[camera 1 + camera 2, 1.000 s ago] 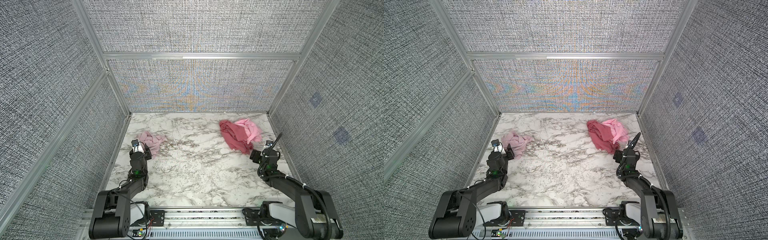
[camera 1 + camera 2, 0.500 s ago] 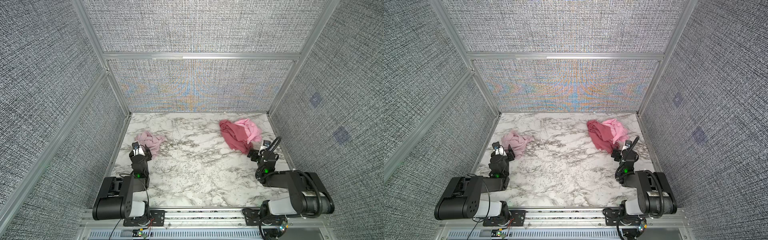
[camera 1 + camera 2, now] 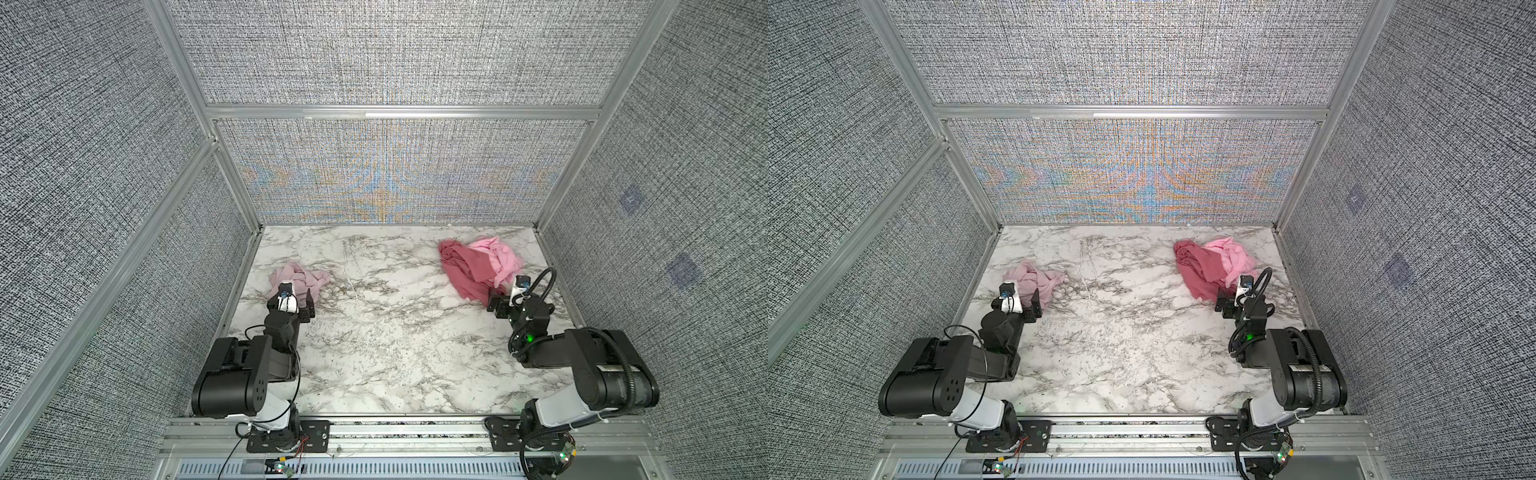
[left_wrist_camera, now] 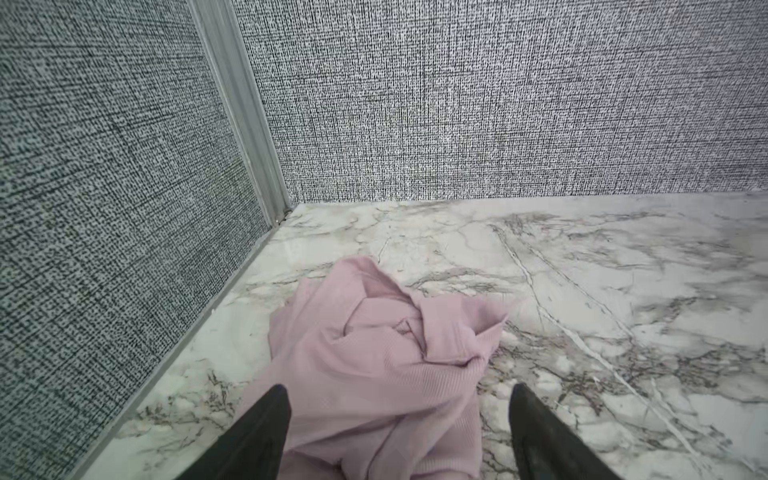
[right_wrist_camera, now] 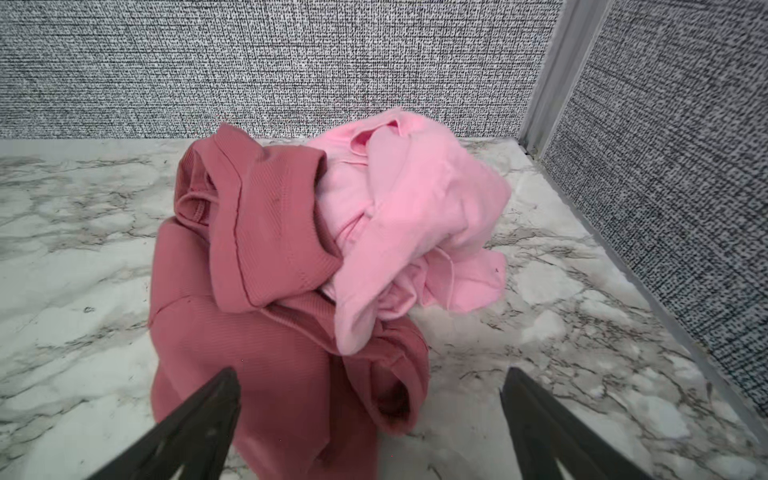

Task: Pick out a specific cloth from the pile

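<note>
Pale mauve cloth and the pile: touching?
Apart. In both top views the cloth lies alone at left, with bare marble table between it and the pile at right.

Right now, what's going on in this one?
The cloth lies alone on the left of the table, apart from the pile at the right rear. The left gripper is open above the cloth's near edge; the right gripper is open at the pile's near edge. Neither holds anything.

The cloth (image 3: 301,277) lies left; the pile (image 3: 467,266) right.
</note>
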You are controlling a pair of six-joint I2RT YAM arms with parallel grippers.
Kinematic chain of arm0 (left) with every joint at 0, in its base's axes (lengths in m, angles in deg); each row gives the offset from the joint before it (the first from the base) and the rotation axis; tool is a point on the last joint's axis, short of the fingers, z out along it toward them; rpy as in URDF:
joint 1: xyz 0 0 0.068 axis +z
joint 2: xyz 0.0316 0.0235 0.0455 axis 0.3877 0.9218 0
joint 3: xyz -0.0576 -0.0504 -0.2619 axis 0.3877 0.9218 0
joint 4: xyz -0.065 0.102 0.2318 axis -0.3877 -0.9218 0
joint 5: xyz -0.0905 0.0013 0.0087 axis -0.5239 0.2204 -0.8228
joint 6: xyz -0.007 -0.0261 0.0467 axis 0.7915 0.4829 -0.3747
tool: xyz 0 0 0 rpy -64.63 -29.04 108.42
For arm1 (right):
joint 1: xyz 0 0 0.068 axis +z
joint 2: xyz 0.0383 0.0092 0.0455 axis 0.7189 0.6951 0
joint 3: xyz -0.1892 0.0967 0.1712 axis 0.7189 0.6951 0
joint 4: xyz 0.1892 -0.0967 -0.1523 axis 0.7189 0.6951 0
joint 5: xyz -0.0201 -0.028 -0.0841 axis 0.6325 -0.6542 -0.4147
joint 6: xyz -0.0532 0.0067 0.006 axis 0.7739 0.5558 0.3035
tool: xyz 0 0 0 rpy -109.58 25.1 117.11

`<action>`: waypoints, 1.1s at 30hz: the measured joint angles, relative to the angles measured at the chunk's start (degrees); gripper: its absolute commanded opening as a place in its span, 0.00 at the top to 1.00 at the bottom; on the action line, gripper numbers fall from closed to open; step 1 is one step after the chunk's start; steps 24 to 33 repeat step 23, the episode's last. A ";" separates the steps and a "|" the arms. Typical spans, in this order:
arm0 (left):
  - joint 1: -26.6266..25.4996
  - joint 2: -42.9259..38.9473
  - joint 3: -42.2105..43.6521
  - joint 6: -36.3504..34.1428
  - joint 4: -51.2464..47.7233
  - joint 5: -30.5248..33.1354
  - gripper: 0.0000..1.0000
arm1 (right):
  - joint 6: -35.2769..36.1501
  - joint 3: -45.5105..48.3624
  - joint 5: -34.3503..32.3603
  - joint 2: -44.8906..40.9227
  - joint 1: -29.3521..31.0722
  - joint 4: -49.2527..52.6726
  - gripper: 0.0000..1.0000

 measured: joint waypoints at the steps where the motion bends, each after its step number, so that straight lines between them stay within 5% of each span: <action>1: 0.00 0.22 0.07 -0.04 -0.07 -0.17 0.01 | 0.04 -0.20 0.02 0.02 -0.02 0.46 0.01; 33: 0.00 0.50 -0.13 0.02 1.33 -1.18 0.01 | -0.11 -0.72 -0.44 0.02 -0.11 1.55 0.00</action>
